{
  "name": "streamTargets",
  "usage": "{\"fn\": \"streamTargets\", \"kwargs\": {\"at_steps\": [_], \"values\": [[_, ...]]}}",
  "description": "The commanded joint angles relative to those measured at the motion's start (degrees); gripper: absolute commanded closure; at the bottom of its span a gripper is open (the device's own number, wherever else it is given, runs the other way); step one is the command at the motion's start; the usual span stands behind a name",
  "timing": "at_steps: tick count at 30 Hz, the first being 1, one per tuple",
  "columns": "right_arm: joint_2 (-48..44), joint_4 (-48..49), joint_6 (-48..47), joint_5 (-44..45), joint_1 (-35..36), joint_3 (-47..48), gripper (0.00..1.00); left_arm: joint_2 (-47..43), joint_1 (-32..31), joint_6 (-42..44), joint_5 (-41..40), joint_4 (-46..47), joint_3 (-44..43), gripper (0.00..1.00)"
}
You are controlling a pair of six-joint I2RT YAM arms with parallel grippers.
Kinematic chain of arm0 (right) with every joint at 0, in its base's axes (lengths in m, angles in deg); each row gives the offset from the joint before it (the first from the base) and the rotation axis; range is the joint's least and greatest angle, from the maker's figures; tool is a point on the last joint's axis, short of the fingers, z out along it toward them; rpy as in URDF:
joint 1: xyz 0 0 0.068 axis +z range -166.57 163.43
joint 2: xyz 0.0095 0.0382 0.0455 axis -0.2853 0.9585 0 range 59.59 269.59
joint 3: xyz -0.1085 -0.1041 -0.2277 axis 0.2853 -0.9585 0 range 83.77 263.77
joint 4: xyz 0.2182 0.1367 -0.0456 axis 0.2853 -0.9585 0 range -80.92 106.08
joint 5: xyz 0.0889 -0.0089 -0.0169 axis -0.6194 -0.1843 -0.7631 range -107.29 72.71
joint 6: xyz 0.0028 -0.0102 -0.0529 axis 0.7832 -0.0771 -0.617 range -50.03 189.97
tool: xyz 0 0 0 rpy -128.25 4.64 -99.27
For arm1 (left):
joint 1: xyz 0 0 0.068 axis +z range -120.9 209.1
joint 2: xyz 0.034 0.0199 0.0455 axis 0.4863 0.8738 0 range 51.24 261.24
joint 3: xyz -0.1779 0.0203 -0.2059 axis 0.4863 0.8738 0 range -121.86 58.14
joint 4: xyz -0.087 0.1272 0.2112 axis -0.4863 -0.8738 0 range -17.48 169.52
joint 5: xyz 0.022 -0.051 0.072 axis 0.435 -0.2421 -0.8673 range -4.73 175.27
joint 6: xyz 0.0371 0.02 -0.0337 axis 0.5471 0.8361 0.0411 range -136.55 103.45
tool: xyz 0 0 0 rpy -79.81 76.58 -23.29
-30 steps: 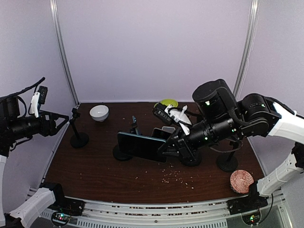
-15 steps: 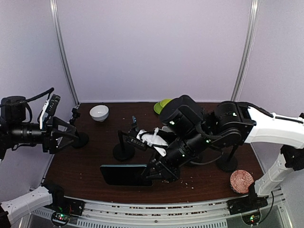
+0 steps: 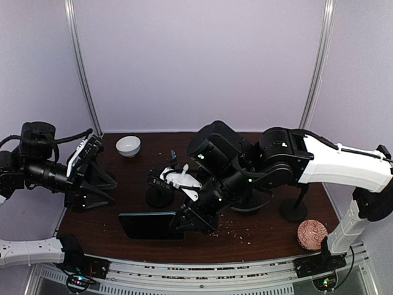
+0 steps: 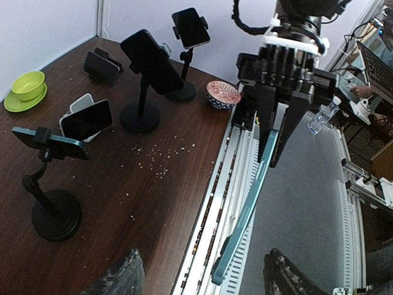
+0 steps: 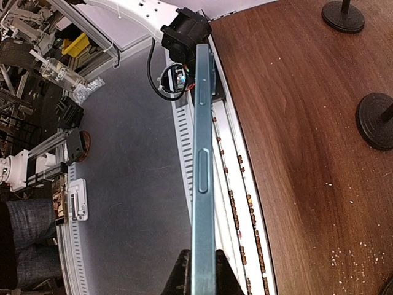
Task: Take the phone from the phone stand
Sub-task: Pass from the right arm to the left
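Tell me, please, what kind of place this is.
Probably a robotics lab test cell: two robot arms on a metal rail, a table enclosed by plain pale walls, and several phone stands as props.

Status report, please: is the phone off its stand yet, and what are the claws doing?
Right gripper shut on phone, held near the table's front edge. Phone clear of stand. Left gripper open, empty, off to the side.

Phone high at the near side, just in front of a stand. Bowl far left. Dish near right.
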Motion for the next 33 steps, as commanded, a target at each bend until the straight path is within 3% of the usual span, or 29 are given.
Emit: {"fn": "streamTargets", "kwargs": {"at_steps": [1, 12, 21, 33], "values": [[0.89, 1.57, -0.51, -1.72, 0.62, 4.55, 1.0, -0.25, -4.06, -0.08, -2.28, 3.87, 0.74, 0.33], [3.65, 0.76, 0.02, -1.6, 0.77, 9.14, 1.0, 3.52, -13.06, -1.39, -5.15, 7.83, 2.16, 0.44], [4.65, 0.35, -0.11, -1.21, 0.96, 11.09, 1.0, 4.55, -14.05, -1.19, -4.03, 7.82, 2.34, 0.68], [4.44, 0.22, -1.17, 0.94, 0.94, 12.01, 1.0, 4.54, -14.76, -1.96, -2.68, 7.81, 3.57, 0.87]]}}
